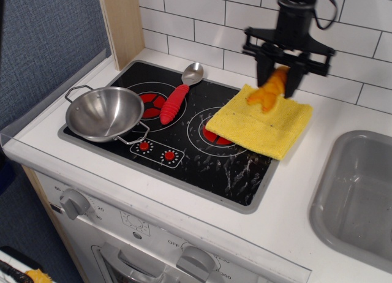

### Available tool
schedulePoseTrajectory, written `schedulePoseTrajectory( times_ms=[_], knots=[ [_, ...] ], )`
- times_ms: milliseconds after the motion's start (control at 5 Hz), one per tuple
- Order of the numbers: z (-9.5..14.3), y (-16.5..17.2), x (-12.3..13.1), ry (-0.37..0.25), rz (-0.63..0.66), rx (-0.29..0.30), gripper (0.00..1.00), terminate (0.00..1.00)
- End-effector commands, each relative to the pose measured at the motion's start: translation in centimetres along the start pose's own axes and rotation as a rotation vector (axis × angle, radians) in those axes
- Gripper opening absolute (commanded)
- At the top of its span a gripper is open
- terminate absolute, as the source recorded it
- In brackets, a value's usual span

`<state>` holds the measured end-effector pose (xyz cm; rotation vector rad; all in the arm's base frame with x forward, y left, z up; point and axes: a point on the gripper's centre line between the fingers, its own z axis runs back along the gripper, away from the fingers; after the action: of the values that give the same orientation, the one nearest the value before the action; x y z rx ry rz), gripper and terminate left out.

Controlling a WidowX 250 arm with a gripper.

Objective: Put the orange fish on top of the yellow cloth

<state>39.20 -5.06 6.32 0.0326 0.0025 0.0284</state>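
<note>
My gripper [279, 79] is shut on the orange fish [267, 91], which hangs tail-down from the black fingers. It hovers just above the back part of the yellow cloth [260, 125], not resting on it. The cloth lies flat over the right burner of the black stove top [184, 148] and partly on the white counter. The fish's upper end is hidden between the fingers.
A steel pan [104, 113] sits on the front left of the stove. A red-handled metal spoon [177, 98] lies on the back left burner. A grey sink [358, 197] is at the right. A white tiled wall stands behind, a wooden panel [122, 26] at the back left.
</note>
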Motion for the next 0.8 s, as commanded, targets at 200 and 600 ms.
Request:
schedulePoseTrajectory(
  times_ms=[200,600],
  knots=[
    [0.5,0.8,-0.8,-0.046,0.078,-0.046,1.00,0.00],
    [1.7,1.4,-1.2,-0.081,0.080,-0.061,1.00,0.00]
  ],
)
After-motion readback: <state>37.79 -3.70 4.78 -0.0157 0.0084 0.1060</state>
